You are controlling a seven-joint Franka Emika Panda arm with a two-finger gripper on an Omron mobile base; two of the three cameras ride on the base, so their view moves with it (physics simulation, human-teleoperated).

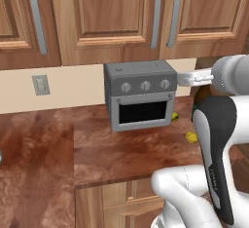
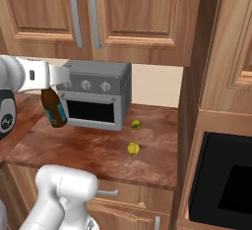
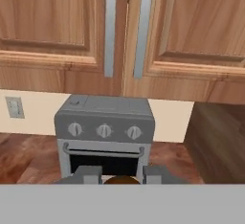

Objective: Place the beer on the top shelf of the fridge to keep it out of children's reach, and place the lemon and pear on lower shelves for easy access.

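Gripper at left of the right base view, forearm horizontal, fingers closed on the beer neck.

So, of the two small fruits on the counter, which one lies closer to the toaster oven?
The greener one, the pear, beside the toaster oven's front corner. The plain yellow lemon lies farther out, toward the counter's front edge.
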